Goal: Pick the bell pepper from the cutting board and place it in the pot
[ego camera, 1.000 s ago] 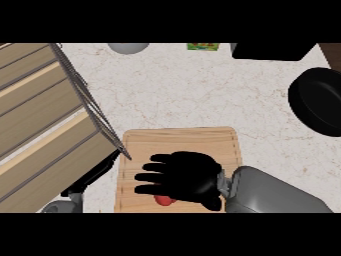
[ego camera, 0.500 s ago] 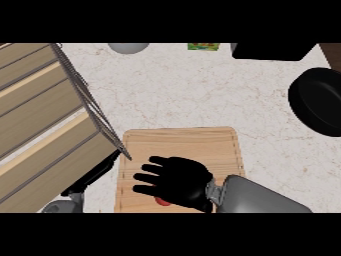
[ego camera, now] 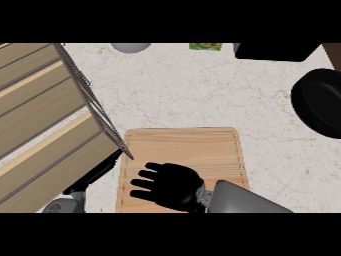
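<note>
My right hand [ego camera: 169,184] lies low over the near part of the wooden cutting board [ego camera: 184,147], its fingers [ego camera: 145,182] spread and pointing left, only slightly bent. No bell pepper shows; the hand covers the spot where a red bit showed before. The black pot [ego camera: 334,102] sits far right on the counter, well away from the hand. Of my left arm only a grey piece [ego camera: 62,205] and a dark strip [ego camera: 92,175] show at the lower left, under the wooden rack.
A large slatted wooden rack [ego camera: 33,115] with a metal edge fills the left side and reaches the board's left corner. At the back stand a grey bowl [ego camera: 131,47], a green item [ego camera: 205,47] and a black box [ego camera: 276,51]. Speckled counter [ego camera: 202,90] lies between board and pot.
My right hand has slid slightly left and toward the lower edge over the board. The small red patch seen under it earlier is now hidden.
</note>
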You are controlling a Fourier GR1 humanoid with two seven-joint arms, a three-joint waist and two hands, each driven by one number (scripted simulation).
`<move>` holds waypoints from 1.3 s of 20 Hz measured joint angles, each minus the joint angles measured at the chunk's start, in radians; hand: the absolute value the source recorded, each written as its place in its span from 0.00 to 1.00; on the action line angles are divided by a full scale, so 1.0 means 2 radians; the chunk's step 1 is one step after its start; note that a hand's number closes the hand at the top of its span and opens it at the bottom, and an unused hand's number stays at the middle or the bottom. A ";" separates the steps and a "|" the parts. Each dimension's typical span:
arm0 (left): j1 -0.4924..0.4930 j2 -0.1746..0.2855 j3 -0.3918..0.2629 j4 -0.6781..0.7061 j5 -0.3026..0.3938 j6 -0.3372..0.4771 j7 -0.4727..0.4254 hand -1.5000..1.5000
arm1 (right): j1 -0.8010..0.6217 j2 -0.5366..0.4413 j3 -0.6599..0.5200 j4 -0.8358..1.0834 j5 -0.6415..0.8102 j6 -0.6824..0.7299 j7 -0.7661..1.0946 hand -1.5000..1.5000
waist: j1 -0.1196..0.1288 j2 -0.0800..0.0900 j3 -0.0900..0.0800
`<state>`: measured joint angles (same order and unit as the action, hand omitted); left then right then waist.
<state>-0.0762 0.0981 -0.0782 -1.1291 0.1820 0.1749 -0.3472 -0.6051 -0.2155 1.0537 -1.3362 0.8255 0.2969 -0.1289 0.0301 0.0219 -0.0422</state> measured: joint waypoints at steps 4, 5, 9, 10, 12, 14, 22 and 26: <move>-0.003 -0.001 0.000 0.004 -0.001 -0.002 -0.004 0.50 | -0.003 0.011 0.019 0.018 0.011 -0.010 -0.026 1.00 | 0.002 0.000 0.000; -0.003 -0.001 0.000 0.005 -0.001 -0.003 -0.005 0.50 | -0.004 0.015 0.024 0.020 0.014 -0.016 -0.033 1.00 | 0.002 0.000 0.000; -0.004 -0.002 0.000 0.007 -0.001 -0.002 -0.006 0.50 | -0.004 0.026 0.039 0.031 0.029 -0.039 -0.053 1.00 | 0.003 -0.001 0.000; -0.004 -0.002 0.001 0.007 -0.002 -0.001 -0.006 0.50 | -0.003 0.028 0.042 0.035 0.032 -0.045 -0.057 1.00 | 0.003 -0.001 0.001; -0.003 -0.002 0.002 0.008 -0.001 -0.001 -0.008 0.50 | -0.003 0.031 0.045 0.039 0.039 -0.057 -0.063 1.00 | 0.001 -0.002 0.001; -0.002 -0.002 0.003 0.008 -0.001 -0.001 -0.009 0.50 | 0.000 0.039 0.050 0.044 0.045 -0.065 -0.064 1.00 | 0.000 -0.002 0.001; 0.008 -0.002 0.012 0.008 0.001 0.000 -0.017 0.50 | 0.000 0.040 0.006 0.043 0.066 -0.126 -0.030 1.00 | -0.013 -0.006 0.002; 0.021 -0.004 0.025 0.007 0.005 0.000 -0.031 0.50 | 0.001 0.052 -0.095 0.075 0.044 -0.147 0.068 1.00 | -0.030 -0.010 0.005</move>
<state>-0.0350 0.0908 -0.0290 -1.1142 0.1928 0.1749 -0.4084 -0.6025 -0.1111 0.8633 -1.1856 0.9130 0.0037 0.0078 -0.0291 0.0027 -0.0316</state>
